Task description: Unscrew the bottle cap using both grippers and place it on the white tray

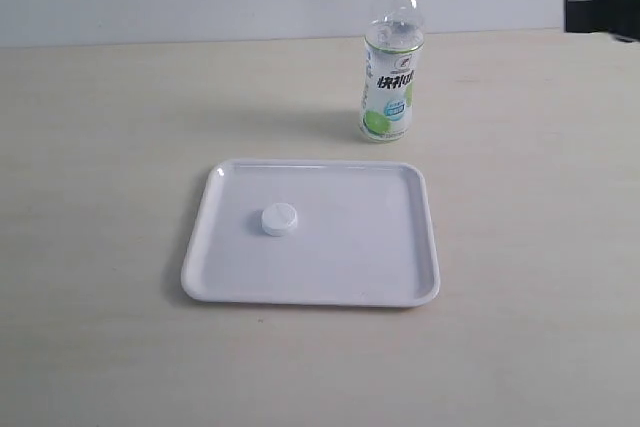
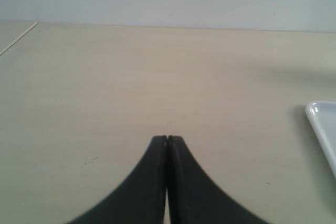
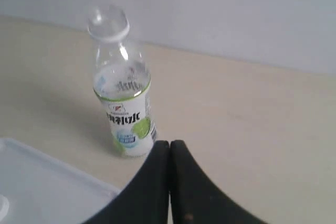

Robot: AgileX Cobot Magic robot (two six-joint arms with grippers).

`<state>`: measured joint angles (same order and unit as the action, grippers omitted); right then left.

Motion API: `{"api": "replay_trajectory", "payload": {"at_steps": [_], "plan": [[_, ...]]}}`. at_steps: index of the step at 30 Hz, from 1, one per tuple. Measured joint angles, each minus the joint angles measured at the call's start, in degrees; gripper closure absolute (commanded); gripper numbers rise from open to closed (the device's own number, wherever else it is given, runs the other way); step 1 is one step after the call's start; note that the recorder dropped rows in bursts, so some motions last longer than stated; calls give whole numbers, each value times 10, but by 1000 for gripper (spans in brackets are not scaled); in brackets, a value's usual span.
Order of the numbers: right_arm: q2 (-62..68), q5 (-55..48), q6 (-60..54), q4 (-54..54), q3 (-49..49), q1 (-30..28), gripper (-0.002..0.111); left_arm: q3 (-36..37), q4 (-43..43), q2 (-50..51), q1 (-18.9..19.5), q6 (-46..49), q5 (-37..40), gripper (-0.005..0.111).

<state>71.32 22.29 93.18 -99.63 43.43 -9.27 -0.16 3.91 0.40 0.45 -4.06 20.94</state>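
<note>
I log bottle cap [image 1: 280, 219] flat on white tray [image 1: 360, 247], bottle [image 1: 391, 67] upright beyond. Left end effector [image 2: 167, 139] and right end effector [image 3: 169, 143] both clenched, empty, apart from cap; right nearer bottle.

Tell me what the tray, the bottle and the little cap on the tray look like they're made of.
The white tray looks like smooth glossy plastic: soft highlights along its moulded rim. The bottle is probably thin clear plastic, see-through above a printed white-and-green label. The bottle cap seems to be opaque white plastic, duller in finish; finer detail is too small to tell.
</note>
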Motion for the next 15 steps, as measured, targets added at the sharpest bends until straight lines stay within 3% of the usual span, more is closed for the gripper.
{"api": "replay_trajectory", "payload": {"at_steps": [9,15], "plan": [[-322,-97,-36,-2,-142,0,108,0,0,0,0,0,0,105],[-429,-105,31,-2,-185,0,108,0,0,0,0,0,0,105]]}}
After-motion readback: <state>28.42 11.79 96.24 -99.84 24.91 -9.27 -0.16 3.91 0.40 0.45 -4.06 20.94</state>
